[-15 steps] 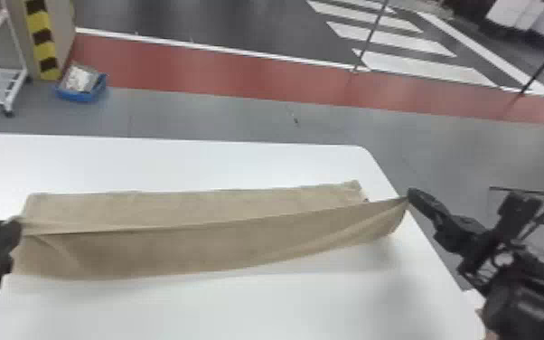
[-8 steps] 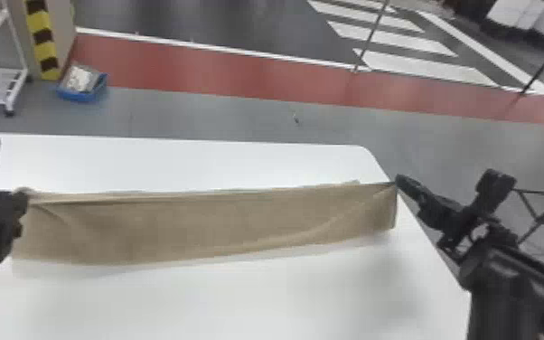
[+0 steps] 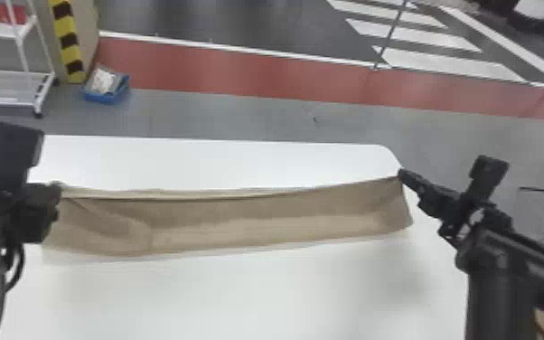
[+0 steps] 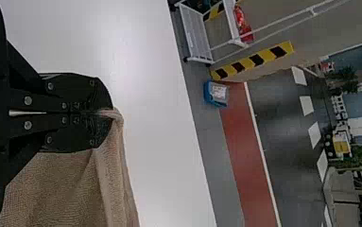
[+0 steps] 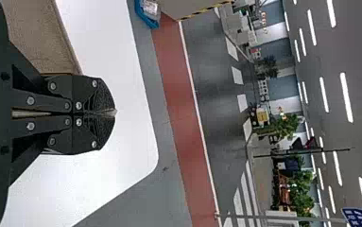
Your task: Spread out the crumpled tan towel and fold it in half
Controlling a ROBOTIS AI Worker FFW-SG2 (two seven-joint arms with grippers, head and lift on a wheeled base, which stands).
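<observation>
Both corners are pinned! The left pincer (image 4: 105,113) is pressed tight on one end of the tan towel (image 3: 257,217), the right pincer (image 3: 401,173) nips the other, and the cloth hangs as a long band over the white surface (image 3: 248,298). That wide grip is likely there to keep the edge straight so the halves meet. And there's the change from half a second ago: the left pincer has come inward, the right has nudged forward, and a soft crease now shows near the left end!
</observation>
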